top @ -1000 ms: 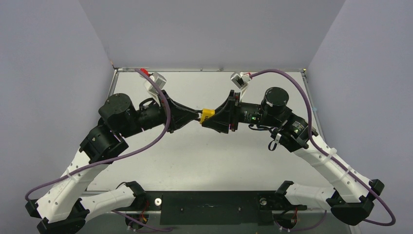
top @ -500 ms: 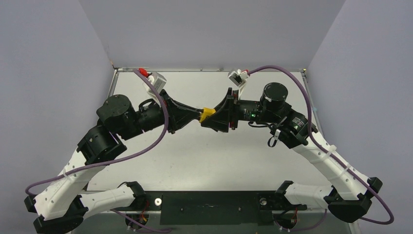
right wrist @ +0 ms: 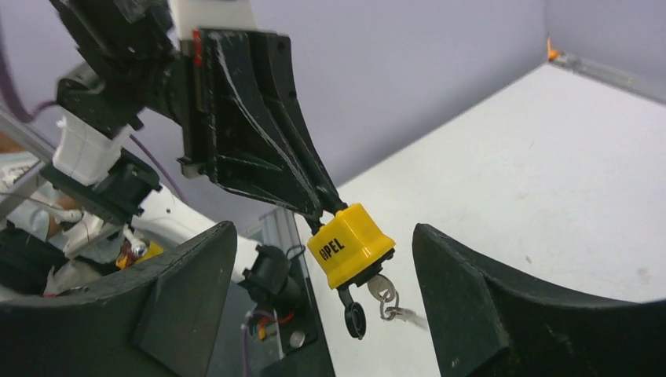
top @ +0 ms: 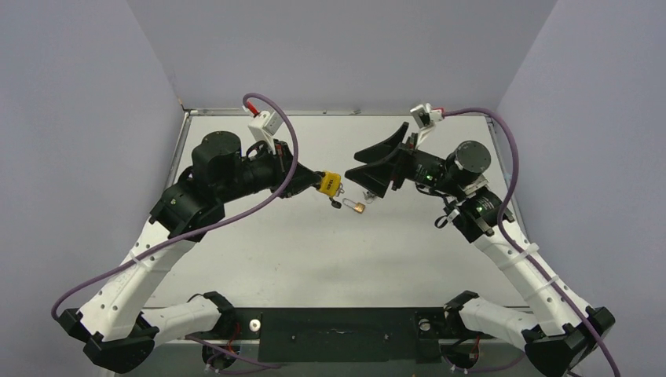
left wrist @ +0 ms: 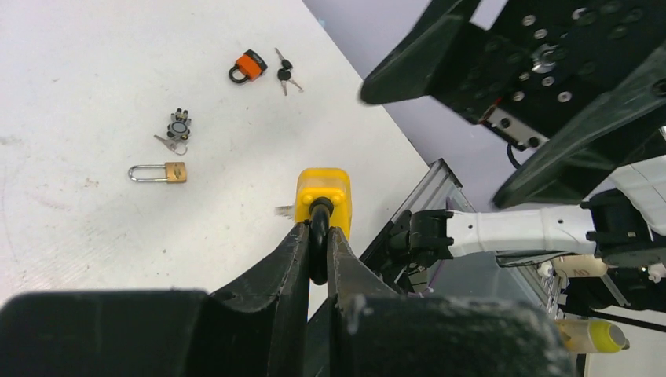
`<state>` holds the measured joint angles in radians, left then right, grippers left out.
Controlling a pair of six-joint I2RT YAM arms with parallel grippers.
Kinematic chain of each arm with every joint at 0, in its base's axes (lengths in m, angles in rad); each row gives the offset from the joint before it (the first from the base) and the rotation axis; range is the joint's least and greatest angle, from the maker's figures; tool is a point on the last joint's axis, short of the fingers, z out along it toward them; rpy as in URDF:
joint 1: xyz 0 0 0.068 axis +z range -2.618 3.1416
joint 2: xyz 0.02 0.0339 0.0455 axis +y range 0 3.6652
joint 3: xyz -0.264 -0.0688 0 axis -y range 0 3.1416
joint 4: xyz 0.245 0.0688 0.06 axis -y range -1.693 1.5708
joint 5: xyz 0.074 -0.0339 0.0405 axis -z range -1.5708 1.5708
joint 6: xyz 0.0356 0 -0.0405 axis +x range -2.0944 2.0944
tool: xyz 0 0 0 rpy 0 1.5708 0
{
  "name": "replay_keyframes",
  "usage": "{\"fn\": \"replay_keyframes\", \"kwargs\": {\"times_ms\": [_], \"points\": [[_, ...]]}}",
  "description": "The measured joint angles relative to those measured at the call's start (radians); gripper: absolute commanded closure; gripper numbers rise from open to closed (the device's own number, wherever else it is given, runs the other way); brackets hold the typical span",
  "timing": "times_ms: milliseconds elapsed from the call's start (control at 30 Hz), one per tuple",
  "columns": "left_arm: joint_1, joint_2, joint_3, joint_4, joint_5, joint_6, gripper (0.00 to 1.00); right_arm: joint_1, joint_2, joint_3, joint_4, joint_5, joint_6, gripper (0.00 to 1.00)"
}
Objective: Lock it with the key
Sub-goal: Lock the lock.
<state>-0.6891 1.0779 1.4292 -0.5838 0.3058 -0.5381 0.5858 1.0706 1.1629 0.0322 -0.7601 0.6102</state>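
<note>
Count: two pincers, three padlocks, three sets of keys.

Left pincer: pressed together on the black shackle of the yellow padlock, holding it clear above the desk.

Yellow padlock: yellow casing with black lettering on one side. A key sits in the end opposite the shackle, with a ring hanging from it. A black cap dangles beside the key.

On the desk, left wrist view:
- Brass padlock: left of the yellow padlock, lying flat.
- Key on a black fob: just beyond the brass padlock.
- Orange padlock: farther beyond the yellow padlock, with a pair of small keys just to its right.

Right pincer: right of the yellow padlock, fingers spread wide, facing its key end and touching nothing.
</note>
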Motion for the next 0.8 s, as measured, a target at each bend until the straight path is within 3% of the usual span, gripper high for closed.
{"fn": "replay_keyframes", "kwargs": {"times_ms": [267,600,800], "points": [[0.029,-0.005,0.016,-0.012,0.054,-0.002,1.00,-0.128,-0.063,-0.137,0.335,-0.127,0.190,0.30],[0.064,-0.008,0.095,0.011,0.200,-0.049,1.00,-0.132,-0.021,-0.213,0.587,-0.237,0.377,0.40],[0.077,-0.011,0.098,0.043,0.257,-0.089,1.00,-0.092,-0.021,-0.213,0.640,-0.243,0.400,0.46]]}}
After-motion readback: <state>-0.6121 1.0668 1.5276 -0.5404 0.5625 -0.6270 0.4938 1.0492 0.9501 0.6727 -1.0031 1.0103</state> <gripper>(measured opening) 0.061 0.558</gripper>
